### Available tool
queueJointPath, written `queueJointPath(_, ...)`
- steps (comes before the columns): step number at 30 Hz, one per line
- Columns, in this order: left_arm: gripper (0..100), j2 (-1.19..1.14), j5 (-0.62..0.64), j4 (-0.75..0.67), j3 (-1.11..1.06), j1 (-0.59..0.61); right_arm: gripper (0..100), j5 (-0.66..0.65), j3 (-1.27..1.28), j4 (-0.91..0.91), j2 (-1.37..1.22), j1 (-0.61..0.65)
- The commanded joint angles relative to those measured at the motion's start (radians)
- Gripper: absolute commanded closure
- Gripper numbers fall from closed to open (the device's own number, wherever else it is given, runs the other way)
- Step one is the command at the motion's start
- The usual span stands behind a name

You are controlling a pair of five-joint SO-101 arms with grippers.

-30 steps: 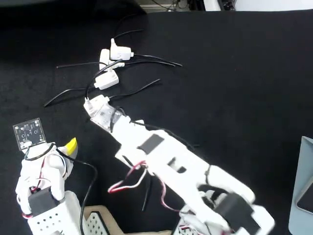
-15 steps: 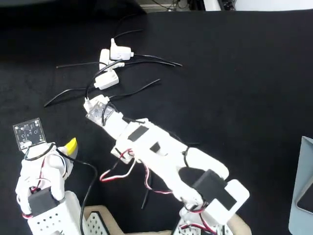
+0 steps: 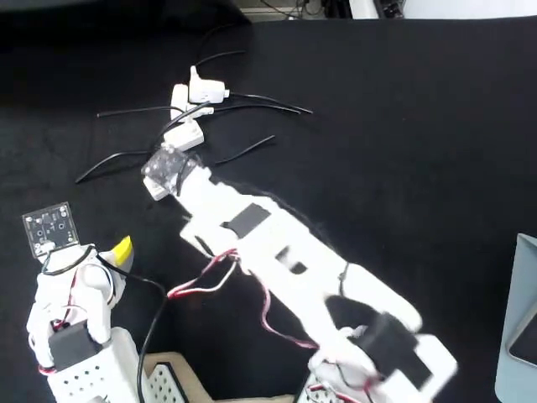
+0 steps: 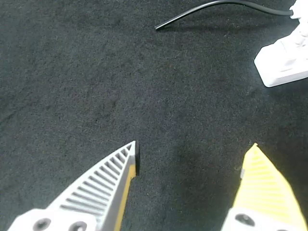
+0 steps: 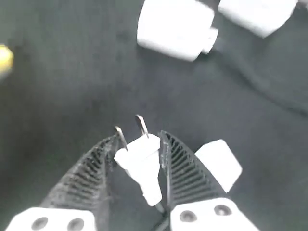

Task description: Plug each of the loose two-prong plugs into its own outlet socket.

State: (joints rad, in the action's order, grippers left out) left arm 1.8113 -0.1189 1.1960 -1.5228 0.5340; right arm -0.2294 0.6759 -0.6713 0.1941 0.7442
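Observation:
My right gripper (image 5: 138, 137) is shut on a white two-prong plug (image 5: 142, 161), prongs pointing out ahead of the fingers. Just beyond the prongs lies a white outlet socket (image 5: 175, 29), with a second white piece (image 5: 257, 14) beside it. In the high view the right gripper (image 3: 168, 168) hovers just short of the nearest socket (image 3: 185, 136); two more white pieces (image 3: 205, 88) lie farther back among black cables. A white block (image 3: 158, 189) sits under the gripper. My left gripper (image 4: 192, 159) is open over bare black mat at the near left (image 3: 113, 252).
Thin black cables (image 3: 252, 102) spread out from the white pieces over the far-left mat. A small circuit board (image 3: 49, 227) is mounted on the left arm. A grey object (image 3: 520, 319) stands at the right edge. A white piece (image 4: 284, 67) lies beyond the left gripper.
The right arm has carried its gripper and the plug farther away and leftward, closer to the nearest white socket. The left arm has not moved.

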Motion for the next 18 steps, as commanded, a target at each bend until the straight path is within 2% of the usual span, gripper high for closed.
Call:
queueJointPath(1, 66, 0.008, 0.003, -0.023, 0.004, 0.010, 98.7, 0.072, -0.058, -0.005, 0.232, -0.005)
queueJointPath(10, 66, 0.008, 0.003, -0.023, 0.004, 0.010, 98.7, 0.199, -0.058, -0.005, 0.565, 0.025)
queueJointPath(18, 66, 0.008, 0.003, -0.023, 0.004, 0.010, 98.7, 0.206, -0.077, -0.011, 0.783, 0.060)
